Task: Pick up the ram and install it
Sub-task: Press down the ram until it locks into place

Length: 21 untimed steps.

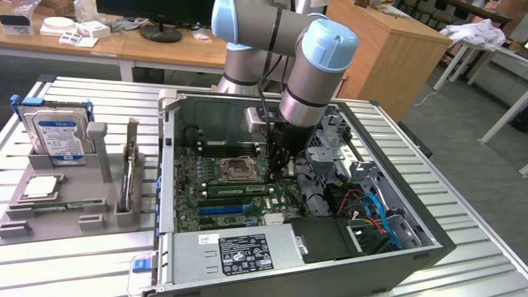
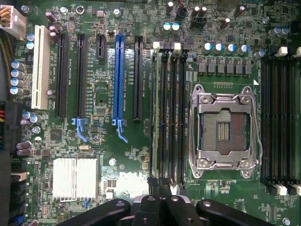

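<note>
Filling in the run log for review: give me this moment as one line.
gripper: shut, inside case, at end of memory slots | ram: in slot near empty processor socket | contact: unclear

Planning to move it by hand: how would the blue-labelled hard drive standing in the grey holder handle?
The hard drive looks a rigid metal block, probably heavy for its size. On edge in the grey holder, it could tip once freed.

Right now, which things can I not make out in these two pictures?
Wrist view: near end of the ram, covered by the gripper.
Exterior view: bottom edge of the hard drive, inside its grey holder.
Exterior view: power supply label text, too small.
</note>
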### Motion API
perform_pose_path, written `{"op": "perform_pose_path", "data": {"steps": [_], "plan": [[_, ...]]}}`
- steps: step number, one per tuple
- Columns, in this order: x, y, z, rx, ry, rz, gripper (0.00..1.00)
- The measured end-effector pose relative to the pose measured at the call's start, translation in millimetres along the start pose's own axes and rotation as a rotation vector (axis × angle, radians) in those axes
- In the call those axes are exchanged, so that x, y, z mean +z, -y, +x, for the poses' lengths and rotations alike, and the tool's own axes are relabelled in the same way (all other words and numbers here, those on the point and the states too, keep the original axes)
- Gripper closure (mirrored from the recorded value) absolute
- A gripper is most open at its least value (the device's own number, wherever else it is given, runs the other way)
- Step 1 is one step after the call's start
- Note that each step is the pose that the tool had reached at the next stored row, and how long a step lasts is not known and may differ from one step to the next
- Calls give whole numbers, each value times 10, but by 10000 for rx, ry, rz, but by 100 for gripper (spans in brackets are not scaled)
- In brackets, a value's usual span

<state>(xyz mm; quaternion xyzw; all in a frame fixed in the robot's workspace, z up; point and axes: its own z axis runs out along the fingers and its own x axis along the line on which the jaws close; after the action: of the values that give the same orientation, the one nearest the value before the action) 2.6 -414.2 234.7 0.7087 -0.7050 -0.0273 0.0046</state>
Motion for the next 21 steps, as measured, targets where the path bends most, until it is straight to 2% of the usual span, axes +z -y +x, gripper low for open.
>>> {"op": "perform_pose_path", "data": {"steps": [5, 21], "plan": [[8, 1, -36, 1, 1, 0, 89], [40, 2, -34, 1, 3, 1, 89]]}}
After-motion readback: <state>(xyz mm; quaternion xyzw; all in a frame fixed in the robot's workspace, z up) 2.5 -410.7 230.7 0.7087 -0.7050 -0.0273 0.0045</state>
